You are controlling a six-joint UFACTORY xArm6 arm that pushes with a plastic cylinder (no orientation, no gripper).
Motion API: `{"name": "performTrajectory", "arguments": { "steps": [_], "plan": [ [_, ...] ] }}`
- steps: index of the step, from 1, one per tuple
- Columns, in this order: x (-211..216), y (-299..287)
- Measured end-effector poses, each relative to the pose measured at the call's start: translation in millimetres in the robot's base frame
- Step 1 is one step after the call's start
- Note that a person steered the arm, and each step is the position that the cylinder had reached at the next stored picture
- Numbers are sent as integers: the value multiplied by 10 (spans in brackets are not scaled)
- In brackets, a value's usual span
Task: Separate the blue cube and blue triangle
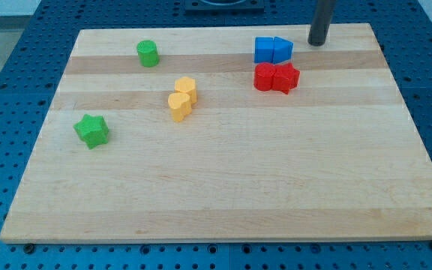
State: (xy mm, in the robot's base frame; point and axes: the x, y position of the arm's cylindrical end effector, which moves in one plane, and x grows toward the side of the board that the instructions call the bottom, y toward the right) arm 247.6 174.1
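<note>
The blue cube (pixel 264 49) and the blue triangle (pixel 282 49) sit side by side and touching near the view's top, right of centre, the cube on the left. My tip (pixel 317 43) stands on the board just right of the blue triangle, a short gap away, near the board's top edge.
Two red blocks (pixel 276 77) touch each other just below the blue pair. Two yellow blocks (pixel 182 98) sit together near the middle. A green cylinder (pixel 148 53) is at top left and a green star (pixel 91 130) at left. The wooden board (pixel 223 195) lies on a blue perforated table.
</note>
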Motion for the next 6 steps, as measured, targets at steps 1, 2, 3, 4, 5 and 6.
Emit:
{"name": "performTrajectory", "arguments": {
  "steps": [1,2,3,4,5,6],
  "plan": [
    [117,-161],
    [236,-413],
    [288,-692],
    [288,-951],
    [355,-1133],
    [581,-1135]
  ]
}}
